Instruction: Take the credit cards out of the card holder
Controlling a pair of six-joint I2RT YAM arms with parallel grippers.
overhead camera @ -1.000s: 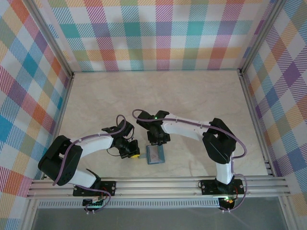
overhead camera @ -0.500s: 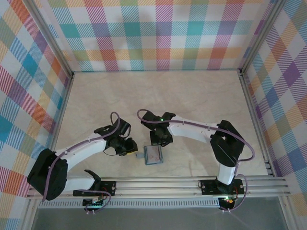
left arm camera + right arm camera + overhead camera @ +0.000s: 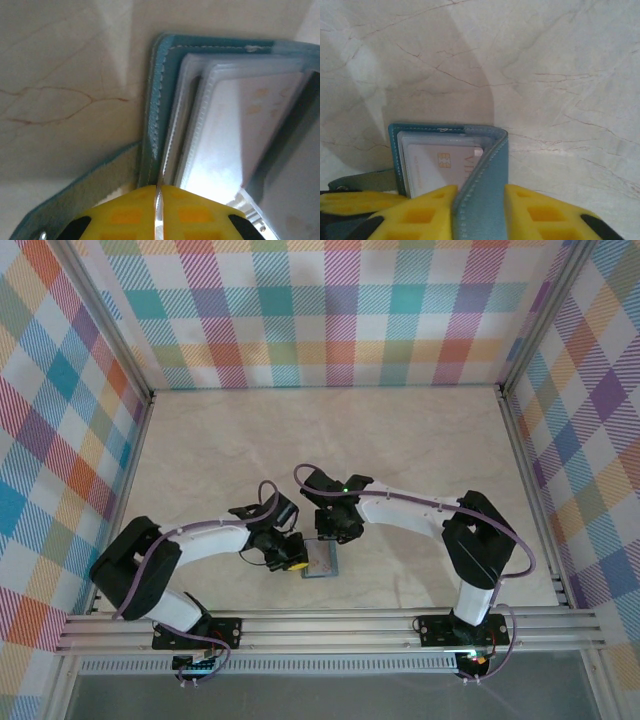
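The card holder (image 3: 320, 562) lies open on the worktop (image 3: 420, 460), near its front edge between our two arms. A whitish credit card (image 3: 440, 165) sits sleeved inside. Our right hand (image 3: 480, 215) is open above the teal cover flap, which shows between its pads. Our left hand (image 3: 157, 212) is pinched nearly closed on what looks like a clear sleeve. We judge the left may tug that sleeve rather than the card and drag the whole holder. The flap could also slip free and fold over the card.
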